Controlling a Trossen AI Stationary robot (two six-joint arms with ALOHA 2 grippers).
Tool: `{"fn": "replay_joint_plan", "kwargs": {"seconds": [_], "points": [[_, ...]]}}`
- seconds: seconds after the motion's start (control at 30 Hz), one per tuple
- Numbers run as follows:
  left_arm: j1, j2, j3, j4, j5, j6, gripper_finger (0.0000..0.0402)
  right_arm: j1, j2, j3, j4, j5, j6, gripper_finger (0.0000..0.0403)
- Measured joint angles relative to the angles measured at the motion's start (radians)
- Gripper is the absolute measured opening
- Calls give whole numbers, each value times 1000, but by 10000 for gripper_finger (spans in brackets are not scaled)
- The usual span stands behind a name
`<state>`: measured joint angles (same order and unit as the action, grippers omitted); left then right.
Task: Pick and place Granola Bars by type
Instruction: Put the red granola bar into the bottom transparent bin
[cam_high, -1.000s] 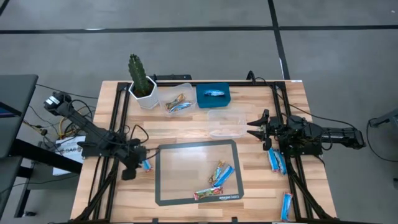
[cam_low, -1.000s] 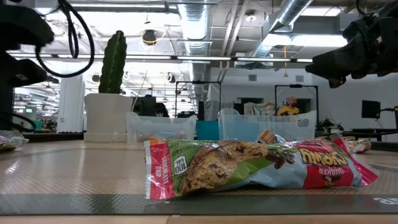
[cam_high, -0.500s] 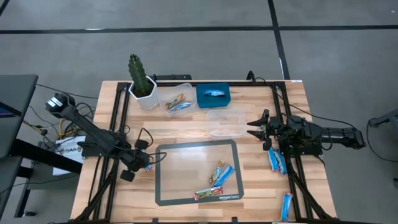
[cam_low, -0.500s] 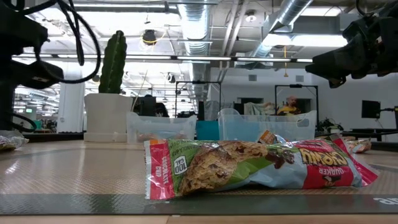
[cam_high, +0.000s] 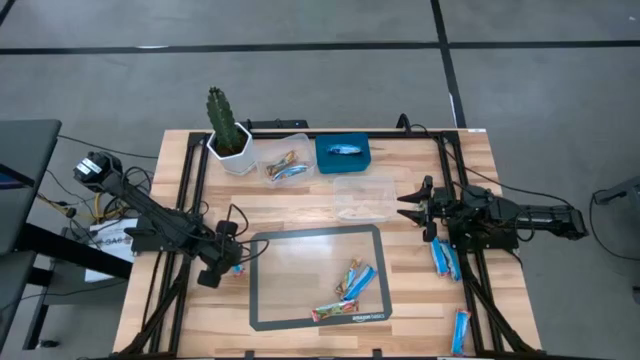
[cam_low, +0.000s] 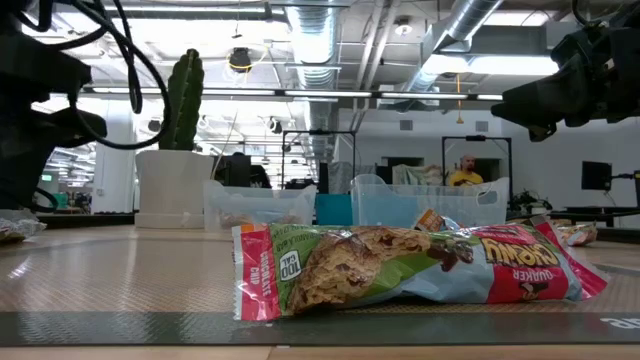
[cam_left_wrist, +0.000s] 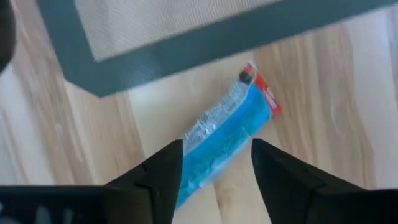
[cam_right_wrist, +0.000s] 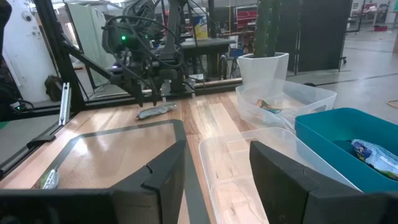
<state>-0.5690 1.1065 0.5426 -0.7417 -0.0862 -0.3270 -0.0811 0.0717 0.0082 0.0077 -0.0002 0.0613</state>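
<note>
A blue granola bar (cam_left_wrist: 230, 121) lies flat on the wood just off the left edge of the grey mat (cam_high: 262, 300). My left gripper (cam_left_wrist: 216, 146) points down over it, open, one finger on either side of the bar's near half; the same gripper (cam_high: 224, 268) shows in the high view. Several more bars (cam_high: 356, 281) lie on the mat, with a red-multicoloured one (cam_low: 410, 265) nearest the front. My right gripper (cam_high: 405, 207) waits open and level at the table's right, beside an empty clear tub (cam_right_wrist: 249, 168).
At the back stand a potted cactus (cam_high: 226, 130), a clear tub (cam_high: 283, 165) with several bars, and a blue bin (cam_high: 343, 154) with one blue bar. Blue bars (cam_high: 445, 258) lie under the right arm, and another (cam_high: 460, 331) near the front right corner.
My left gripper has sunk a little toward the blue bar at the mat's left edge and has rolled about its own pointing line. The bar lies where it lay.
</note>
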Motion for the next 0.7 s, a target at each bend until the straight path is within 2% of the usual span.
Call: {"fn": "replay_joint_plan", "kwargs": {"seconds": [0.27, 0.5, 0.7], "points": [[0, 29, -1, -8, 36, 18, 204, 0, 0, 0, 0, 0, 0, 170], [0, 86, -3, 0, -7, 17, 204, 0, 0, 0, 0, 0, 0, 170], [0, 150, -3, 73, -31, 34, 204, 0, 0, 0, 0, 0, 0, 170]]}}
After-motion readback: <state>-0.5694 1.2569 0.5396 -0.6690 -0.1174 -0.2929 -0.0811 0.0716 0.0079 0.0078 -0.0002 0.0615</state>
